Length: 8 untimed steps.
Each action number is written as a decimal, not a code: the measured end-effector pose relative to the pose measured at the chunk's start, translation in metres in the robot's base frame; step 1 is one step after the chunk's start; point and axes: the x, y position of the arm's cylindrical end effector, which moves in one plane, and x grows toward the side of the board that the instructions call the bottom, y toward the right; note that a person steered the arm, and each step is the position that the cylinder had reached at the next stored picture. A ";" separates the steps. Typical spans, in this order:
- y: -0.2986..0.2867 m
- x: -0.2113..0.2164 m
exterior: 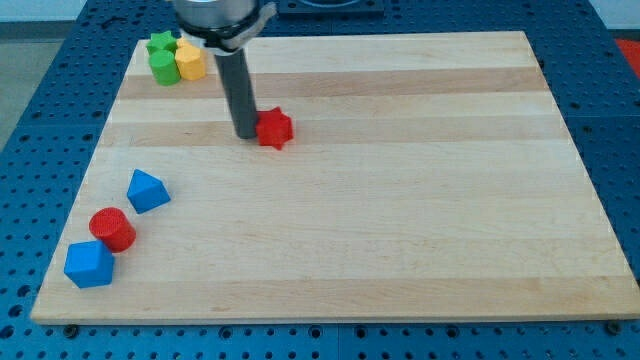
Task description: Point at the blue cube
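Blue cube (89, 265) bottom-left, well apart from my tip (246, 134)

My tip (246, 135) rests on the bench (400, 220), touching the red star block (274, 129) on its right. The blue cube (89, 265) lies well apart, toward the view's bottom left of my tip.

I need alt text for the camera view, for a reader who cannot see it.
My tip rests beside a red star-shaped block on a pale wooden board, far from the blue cube at the view's bottom left. Near that cube lie a red cylinder and a blue wedge-like block; green and yellow blocks sit top left.
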 end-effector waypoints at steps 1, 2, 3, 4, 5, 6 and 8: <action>0.037 0.000; 0.085 0.000; 0.086 -0.001; 0.018 -0.005; -0.078 -0.002; -0.173 0.009; -0.208 0.070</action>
